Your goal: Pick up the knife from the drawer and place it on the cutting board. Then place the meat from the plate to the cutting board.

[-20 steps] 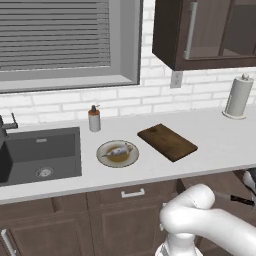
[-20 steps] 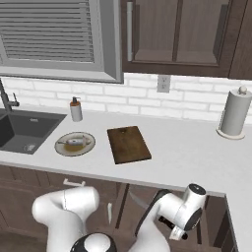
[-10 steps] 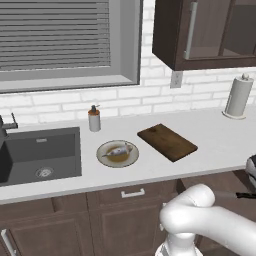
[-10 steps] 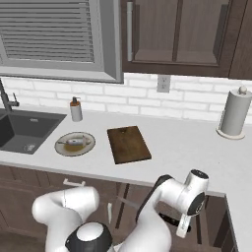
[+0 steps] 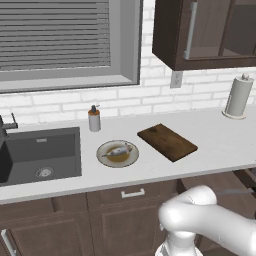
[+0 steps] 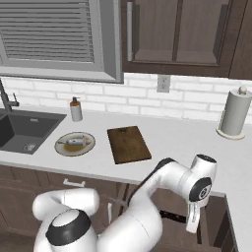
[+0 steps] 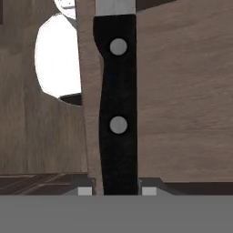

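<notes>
squarely between pincer (image 7: 116, 191) tips: knife (image 7: 117, 104) handle

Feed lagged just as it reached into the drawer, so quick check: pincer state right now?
Pincer: shut on the knife, fingertips on either side of its black handle.

The meat (image 6: 75, 142) lies on the plate (image 6: 63, 150), beside the bare cutting board (image 6: 128, 143).
</notes>
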### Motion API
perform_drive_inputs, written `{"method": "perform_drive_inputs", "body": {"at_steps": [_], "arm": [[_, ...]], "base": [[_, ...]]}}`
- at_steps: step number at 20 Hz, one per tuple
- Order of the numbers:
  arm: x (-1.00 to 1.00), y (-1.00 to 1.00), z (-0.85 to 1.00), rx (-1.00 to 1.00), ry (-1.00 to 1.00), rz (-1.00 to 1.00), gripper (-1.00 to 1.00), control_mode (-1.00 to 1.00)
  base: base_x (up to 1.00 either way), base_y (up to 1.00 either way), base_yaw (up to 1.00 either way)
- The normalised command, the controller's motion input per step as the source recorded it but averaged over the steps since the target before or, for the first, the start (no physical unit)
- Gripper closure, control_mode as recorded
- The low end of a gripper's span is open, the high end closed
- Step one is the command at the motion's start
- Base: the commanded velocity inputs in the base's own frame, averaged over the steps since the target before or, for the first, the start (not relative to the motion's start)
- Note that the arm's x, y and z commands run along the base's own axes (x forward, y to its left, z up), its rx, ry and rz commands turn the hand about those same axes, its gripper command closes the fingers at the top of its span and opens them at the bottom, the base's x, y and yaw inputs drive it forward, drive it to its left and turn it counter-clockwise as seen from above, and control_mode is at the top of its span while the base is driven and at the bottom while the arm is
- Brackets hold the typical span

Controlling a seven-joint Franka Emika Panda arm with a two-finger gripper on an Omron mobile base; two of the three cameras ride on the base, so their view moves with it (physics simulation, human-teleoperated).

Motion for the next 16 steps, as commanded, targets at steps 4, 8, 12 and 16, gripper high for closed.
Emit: {"method": "perform_drive_inputs", "body": {"at_steps": [4,8,12,16], "arm": [[-0.28,0.26,1.0,0.0,0.0,0.0,1.0,-1.0],[-0.05,0.39,0.99,0.0,-0.03,0.0,1.0,-1.0],[0.01,0.38,0.84,0.0,-0.08,0.0,1.0,-1.0],[0.25,0.34,0.59,0.0,-0.1,0.0,1.0,-1.0]], "base": [[0.0,0.0,0.0],[0.0,0.0,0.0],[0.0,0.0,0.0],[0.0,0.0,0.0]]}}
